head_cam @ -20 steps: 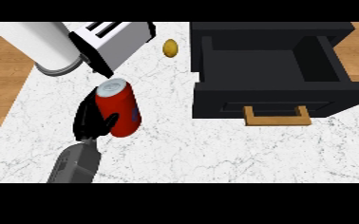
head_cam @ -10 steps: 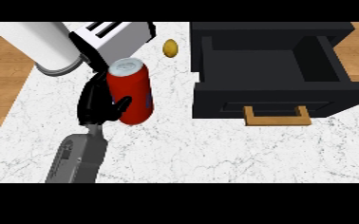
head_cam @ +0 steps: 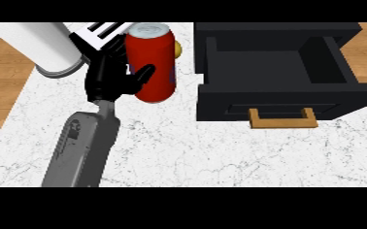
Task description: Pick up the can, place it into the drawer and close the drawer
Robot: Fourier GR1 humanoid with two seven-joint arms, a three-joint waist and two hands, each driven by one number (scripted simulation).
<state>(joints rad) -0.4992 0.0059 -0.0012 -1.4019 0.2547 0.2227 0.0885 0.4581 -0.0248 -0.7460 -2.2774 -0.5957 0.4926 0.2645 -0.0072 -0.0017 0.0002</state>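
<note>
A black robot hand [head_cam: 111,77] on the left grasps an upright red can [head_cam: 153,60] above the marble bench [head_cam: 215,150], left of the open black drawer [head_cam: 276,75].

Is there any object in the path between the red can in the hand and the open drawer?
Nothing visible blocks it. The left hand holds the red can, and the open drawer lies to its right. Only its black left wall stands between them, plus a small yellow object behind the can.

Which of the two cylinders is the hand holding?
The red can, gripped by the left hand; the white cylinder at the counter's left stands untouched.
</note>
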